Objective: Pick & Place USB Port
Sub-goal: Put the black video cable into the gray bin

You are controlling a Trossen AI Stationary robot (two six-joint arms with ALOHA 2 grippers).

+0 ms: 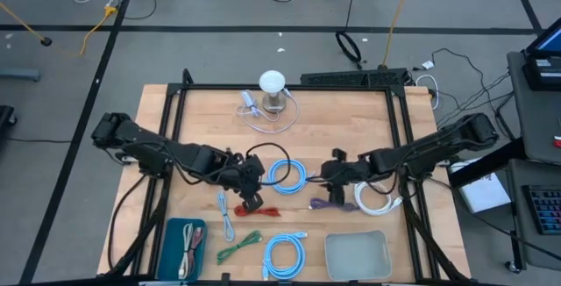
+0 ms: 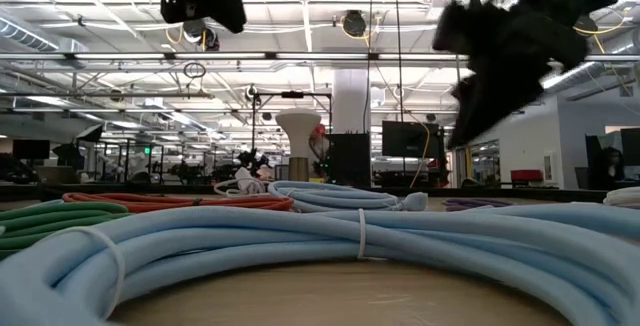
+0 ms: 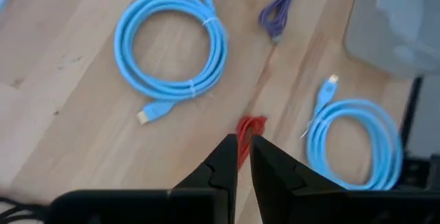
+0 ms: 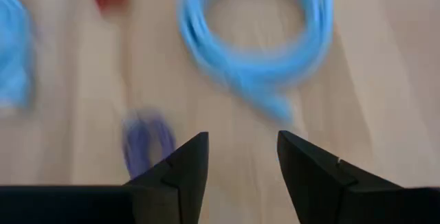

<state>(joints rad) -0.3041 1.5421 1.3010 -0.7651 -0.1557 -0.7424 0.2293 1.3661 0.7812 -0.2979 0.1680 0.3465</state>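
Note:
Bundled cables lie flat on the wooden table. A light-blue coil (image 1: 287, 174) sits mid-table, and its plug end (image 3: 146, 115) shows in the left wrist view. A second blue coil (image 1: 284, 255) lies near the front edge. A red cable (image 1: 263, 210) and a purple cable (image 1: 326, 203) lie between them. My left gripper (image 1: 251, 198) hangs high over the red cable (image 3: 251, 126), its fingers (image 3: 227, 162) a narrow gap apart, with nothing between them. My right gripper (image 4: 237, 162) stands open above the table, the purple cable (image 4: 146, 141) beside it. A USB port apart from the cables is not in view.
A white cable (image 1: 379, 200) lies right of the purple one. A green cable (image 1: 238, 246) and a light-blue one (image 1: 226, 218) lie front left. A teal tray (image 1: 172, 233) holds cables, and a clear tray (image 1: 358, 255) stands front right. A white round stand (image 1: 273, 87) is at the far edge.

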